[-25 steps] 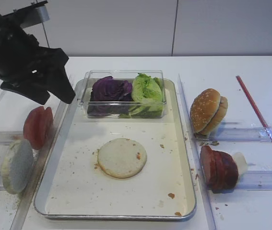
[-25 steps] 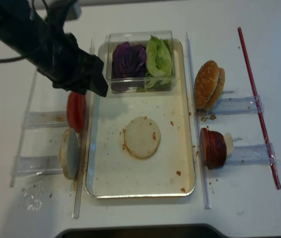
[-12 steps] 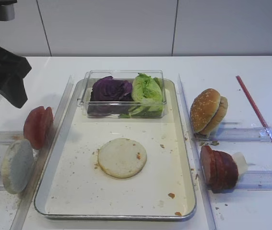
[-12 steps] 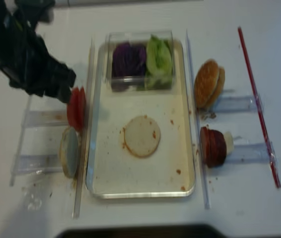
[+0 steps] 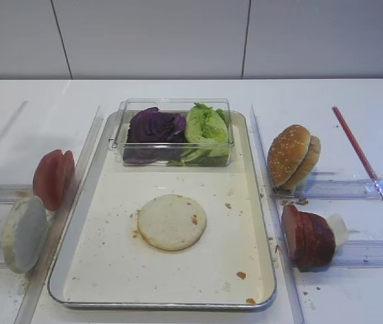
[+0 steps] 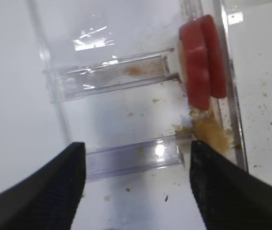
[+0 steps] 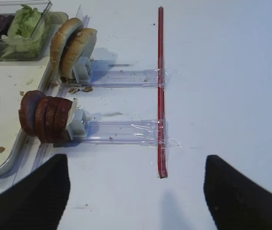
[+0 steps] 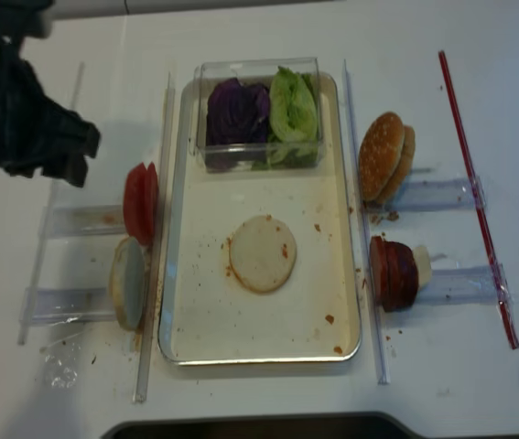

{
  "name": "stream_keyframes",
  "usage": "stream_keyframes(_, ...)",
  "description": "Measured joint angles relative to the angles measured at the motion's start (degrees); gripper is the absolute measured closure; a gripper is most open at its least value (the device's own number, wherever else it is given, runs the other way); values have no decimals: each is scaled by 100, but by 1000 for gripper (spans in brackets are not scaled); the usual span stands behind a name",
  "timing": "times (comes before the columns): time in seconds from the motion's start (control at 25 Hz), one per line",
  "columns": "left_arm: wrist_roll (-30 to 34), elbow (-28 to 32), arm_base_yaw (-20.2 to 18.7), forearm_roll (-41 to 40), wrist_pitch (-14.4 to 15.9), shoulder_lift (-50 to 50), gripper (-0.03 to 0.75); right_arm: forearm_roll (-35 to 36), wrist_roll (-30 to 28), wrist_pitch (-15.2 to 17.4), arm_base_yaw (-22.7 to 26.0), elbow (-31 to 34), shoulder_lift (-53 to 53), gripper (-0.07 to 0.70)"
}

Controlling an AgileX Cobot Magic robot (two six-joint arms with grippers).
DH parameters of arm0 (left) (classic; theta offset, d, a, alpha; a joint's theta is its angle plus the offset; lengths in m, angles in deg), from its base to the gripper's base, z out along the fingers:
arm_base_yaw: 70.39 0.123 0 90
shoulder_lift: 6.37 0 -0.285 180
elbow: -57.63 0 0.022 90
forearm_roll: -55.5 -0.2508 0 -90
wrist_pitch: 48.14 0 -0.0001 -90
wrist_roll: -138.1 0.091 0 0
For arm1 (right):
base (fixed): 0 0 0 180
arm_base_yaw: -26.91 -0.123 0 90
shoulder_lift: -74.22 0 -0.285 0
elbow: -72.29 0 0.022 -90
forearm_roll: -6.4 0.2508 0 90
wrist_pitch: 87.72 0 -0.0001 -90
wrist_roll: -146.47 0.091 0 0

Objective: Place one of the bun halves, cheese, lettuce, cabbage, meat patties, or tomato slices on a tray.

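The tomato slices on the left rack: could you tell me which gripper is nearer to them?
Left. The left gripper hangs open over the racks just beside the tomato slices. The right gripper is across the tray, beyond the meat patties.

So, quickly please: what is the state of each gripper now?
Left gripper: open, holding nothing.
Right gripper: open, holding nothing.

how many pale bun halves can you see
1: one bun half lies flat in the middle of the tray; the cheese stands on edge left of it. More could be hidden behind.
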Motion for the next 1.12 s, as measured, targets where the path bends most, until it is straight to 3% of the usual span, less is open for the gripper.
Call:
stream_keyframes(0.24, -9, 570, 418, 34, 17, 956, 287, 0, 0, 0, 0, 0, 0, 59)
stream_keyframes(0.88, -239, 2437, 432, 92, -51, 4331, 288, 0, 0, 0, 0, 0, 0, 59)
stream_keyframes(1.12, -283, 3407, 432, 92, -257, 5416, 288, 0, 0, 0, 0, 0, 0, 59)
